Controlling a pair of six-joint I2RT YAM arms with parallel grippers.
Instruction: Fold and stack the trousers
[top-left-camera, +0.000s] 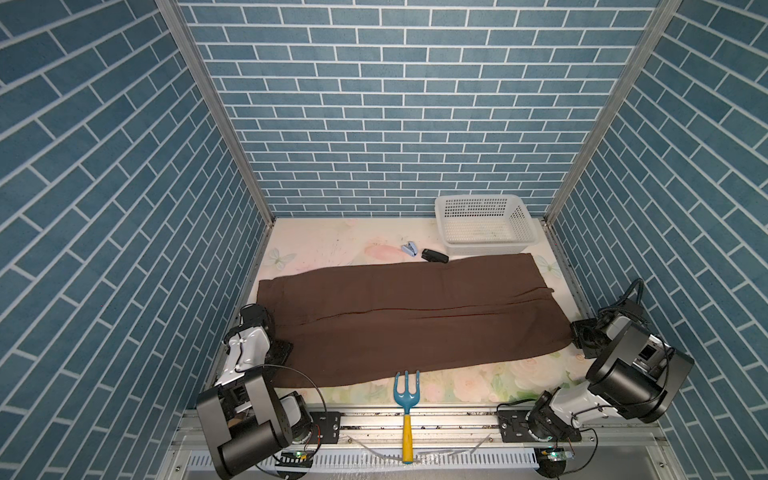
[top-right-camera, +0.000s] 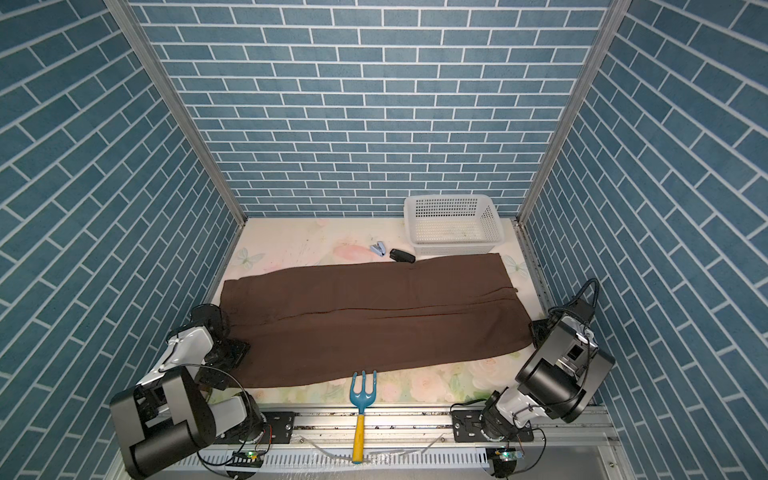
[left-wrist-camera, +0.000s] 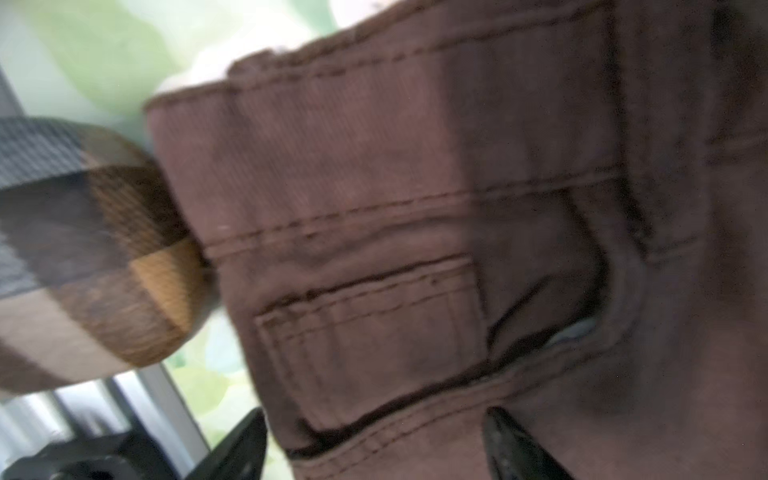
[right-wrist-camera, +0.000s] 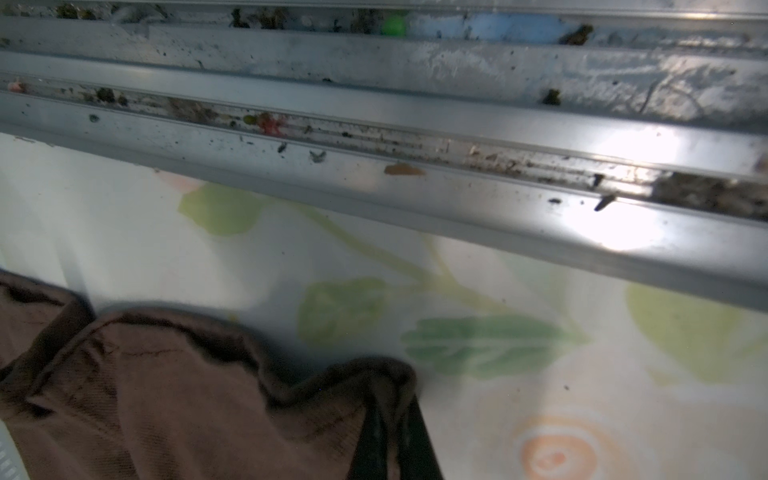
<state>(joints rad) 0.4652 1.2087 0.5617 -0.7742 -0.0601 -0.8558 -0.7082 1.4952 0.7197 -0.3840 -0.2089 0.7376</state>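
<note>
Floral tabletop (top-left-camera: 316, 245) — plaid pouch (left-wrist-camera: 83, 257) beside trousers (left-wrist-camera: 415, 187), wrist-only

Across the table (top-left-camera: 332, 245), 9 to 3 o'clock: trousers (top-left-camera: 407, 316). Just behind, at 1 o'clock: basket (top-left-camera: 486, 246). At 12 o'clock: stapler (top-left-camera: 409, 249), black object (top-left-camera: 434, 256) right of it. At 6 o'clock, before them: hand fork (top-left-camera: 406, 390).

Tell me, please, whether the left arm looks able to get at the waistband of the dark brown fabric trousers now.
Probably yes: the left hand hangs open over the waistband of the dark brown fabric trousers, nothing between; the tan plaid pouch lies beside.
</note>
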